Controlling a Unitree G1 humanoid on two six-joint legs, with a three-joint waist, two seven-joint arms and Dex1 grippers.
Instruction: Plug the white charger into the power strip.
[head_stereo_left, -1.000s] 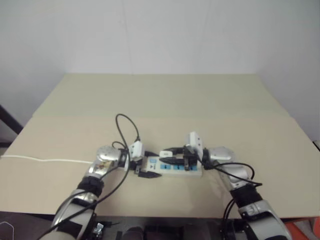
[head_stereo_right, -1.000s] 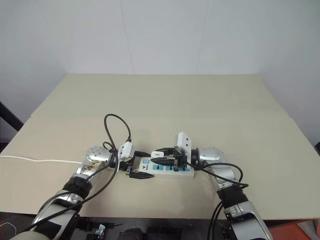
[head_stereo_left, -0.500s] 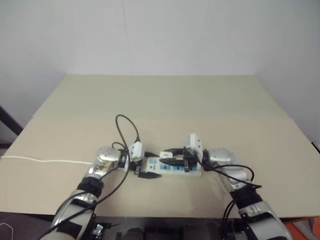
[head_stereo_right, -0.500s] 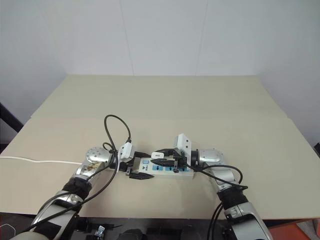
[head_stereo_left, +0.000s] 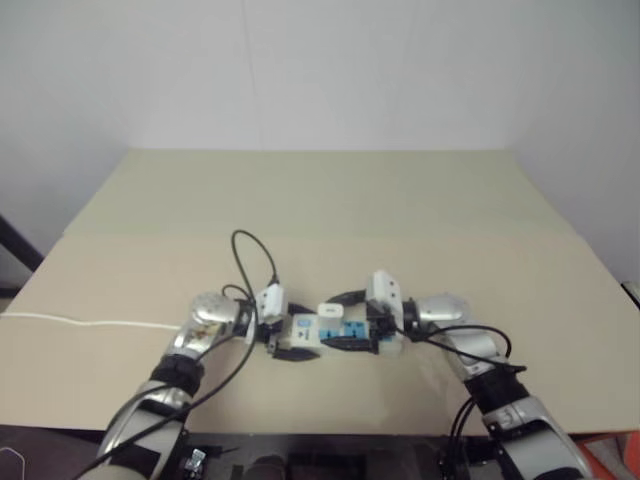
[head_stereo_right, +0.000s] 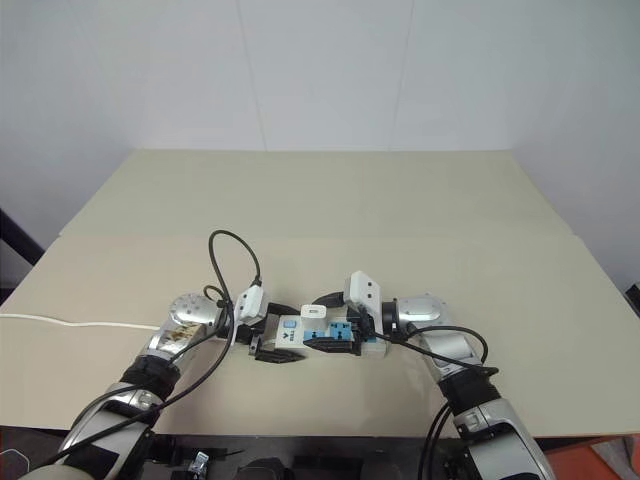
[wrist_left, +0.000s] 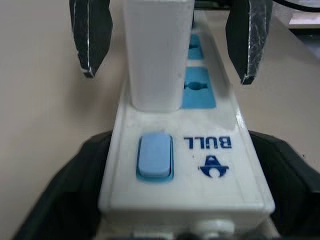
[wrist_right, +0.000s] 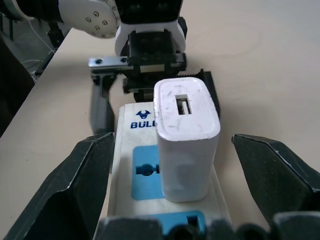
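Observation:
The white charger (wrist_right: 186, 135) stands upright in the power strip (wrist_left: 225, 165), in the blue socket nearest the blue switch (wrist_left: 154, 156). My right gripper (wrist_right: 170, 142) is open, with one finger on each side of the charger and a gap on both sides. From the opposite end, my left gripper (wrist_left: 177, 137) is open too, its fingers (wrist_left: 60, 195) flanking the strip's switch end. In the head views the strip (head_stereo_left: 305, 327) lies near the table's front edge between both grippers, and the charger (head_stereo_left: 330, 311) rises from it.
The strip's thin white cord (head_stereo_left: 80, 321) runs across the tan table (head_stereo_left: 320, 200) to its left edge. A black cable loop (head_stereo_left: 250, 255) arcs above my left wrist. A seam (head_stereo_left: 450, 235) crosses the tabletop. The wall stands behind.
My right gripper has opened and let go of the charger, which stays standing in the strip. The left fingers have spread slightly. Neither hand has shifted.

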